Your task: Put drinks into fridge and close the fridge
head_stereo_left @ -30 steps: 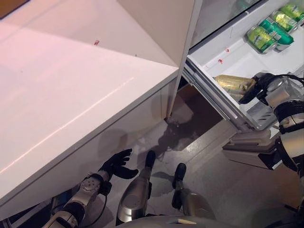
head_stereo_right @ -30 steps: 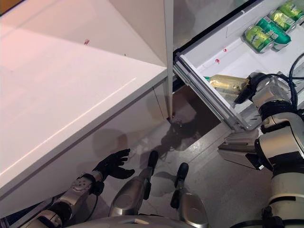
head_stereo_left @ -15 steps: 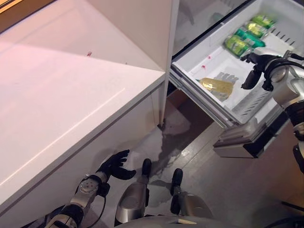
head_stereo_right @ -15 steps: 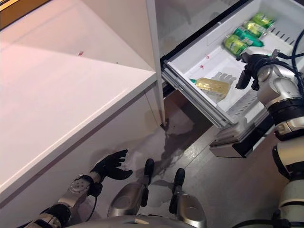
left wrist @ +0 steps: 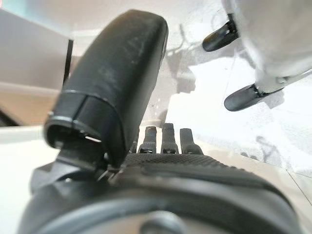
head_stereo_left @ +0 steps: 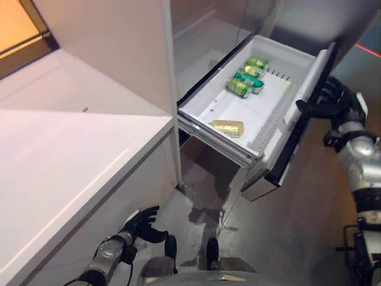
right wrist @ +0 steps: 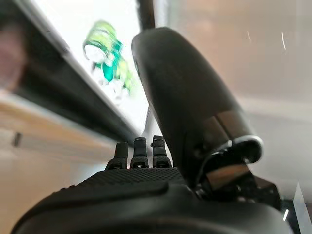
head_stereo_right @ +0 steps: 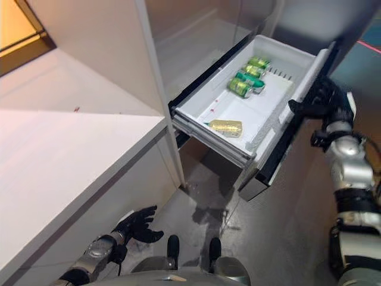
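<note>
1. White counter [head_stereo_left: 65, 173] is filling the left of the head views, with a tall white cabinet panel [head_stereo_left: 113, 53] standing at its far edge. Grey glossy floor [head_stereo_left: 297, 226] is running below and to the right.
2. Fridge drawer [head_stereo_left: 205, 116] is sitting pulled out, white inside, dark front panel [head_stereo_left: 292, 152] facing the right side.
3. Green cans [head_stereo_left: 244, 80] are lying grouped at the far end of the drawer. A yellowish bottle [head_stereo_left: 227, 127] is lying on its side nearer the front, apart from the cans.
4. Right hand [head_stereo_right: 321, 101] is sitting at the upper edge of the drawer's front panel, fingers extended and holding nothing; can't tell if it's actually touching the panel. Its wrist view is showing the cans [right wrist: 108, 58] past the thumb.
5. Left hand [head_stereo_left: 141, 223] is hanging low beside the counter base over the floor, fingers spread and relaxed, empty.
</note>
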